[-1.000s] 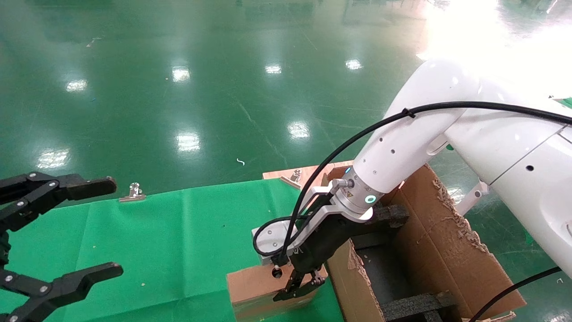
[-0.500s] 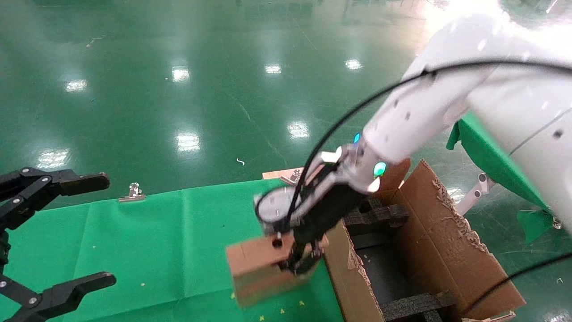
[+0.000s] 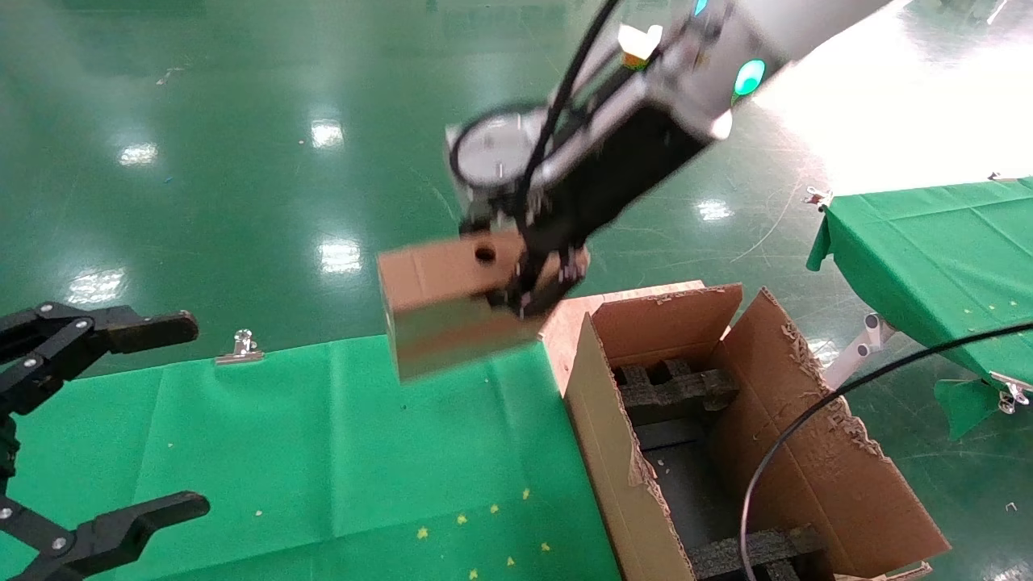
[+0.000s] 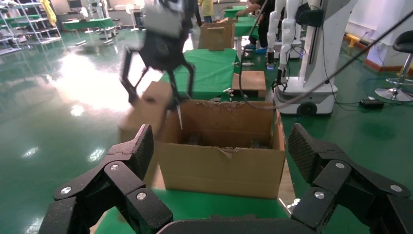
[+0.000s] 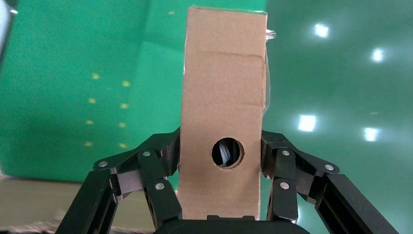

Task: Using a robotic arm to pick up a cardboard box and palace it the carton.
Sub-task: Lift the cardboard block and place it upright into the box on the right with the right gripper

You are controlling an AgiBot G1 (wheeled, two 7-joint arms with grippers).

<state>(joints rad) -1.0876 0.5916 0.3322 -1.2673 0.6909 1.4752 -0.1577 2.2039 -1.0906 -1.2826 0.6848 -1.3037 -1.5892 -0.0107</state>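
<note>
While the right arm is raised: the scene reads as below.
Right hand point(image 3: 539, 282): clamped on the cardboard box point(image 3: 452, 303), one finger on each long side; in the right wrist view the fingers point(image 5: 160, 168) press both side faces, and the face with the round hole looks toward the camera.
Cardboard box position: in the air, clear of the surface point(image 3: 282, 452), above its far right corner and just beside the carton's far-left corner; box tilted, hole face up.
Robotic arm point(image 3: 646, 121): comes in from the upper right, black wrist with green ring light lit, grey camera block and black cable alongside.
Carton point(image 3: 807, 452): open, at the right edge of the green-covered surface; ragged flaps standing, black foam inserts point(image 3: 674, 387) inside at the far and near ends.
Left hand point(image 3: 89, 428): parked over the left edge of the surface, fingers spread wide, holding nothing; the left wrist view shows both of its fingers apart, the carton between them farther off.
Other: metal clip point(image 3: 240, 347) on the far edge of the cloth; second green-covered table point(image 3: 928, 242) to the far right.
</note>
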